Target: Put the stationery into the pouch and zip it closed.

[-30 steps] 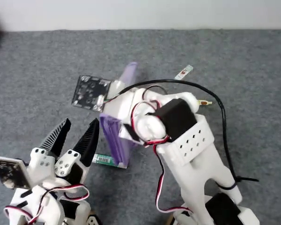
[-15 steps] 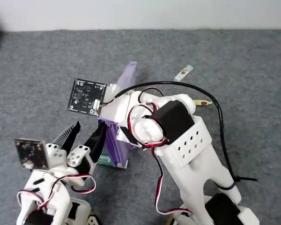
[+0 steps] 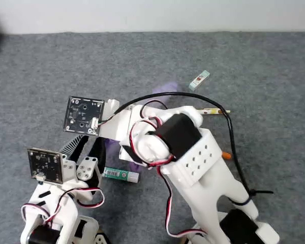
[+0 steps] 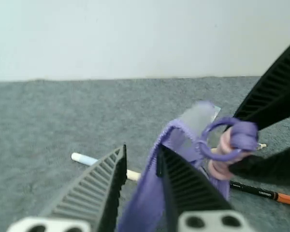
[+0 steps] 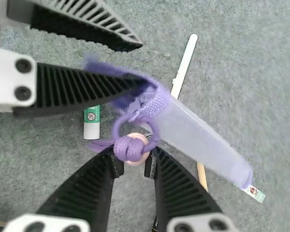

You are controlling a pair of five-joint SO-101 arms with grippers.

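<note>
Left end effector (image 4: 141, 153): fingers spread; the pouch's near edge runs up through the gap and lies against one finger, not clamped.
Right end effector (image 5: 131, 157): fingers pressed together, pinching the zipper pull at its knot and bead.
Zipper pull (image 5: 130, 147): purple cord loop with a knot and a pink bead, at the pouch end closest to both end effectors.
Pouch (image 5: 195, 137): purple. It stretches away from the right end effector's tips, and its near end sits between the left end effector's fingers.
Glue stick (image 3: 121, 174): green and white, flat on the tabletop just beside the left end effector, near the right end effector's tips. Outside the pouch.
White pen (image 5: 183, 58): on the tabletop past the pouch from the right end effector, partly covered by the pouch.
Orange-tipped pencil (image 4: 261, 192): lying on the tabletop, beyond the right end effector's fingers as the left wrist view shows it.
Small block (image 3: 199, 80): on the tabletop, well apart from both end effectors, past the pouch's far end.
Tabletop (image 3: 264, 61): grey, felt-like surface.
</note>
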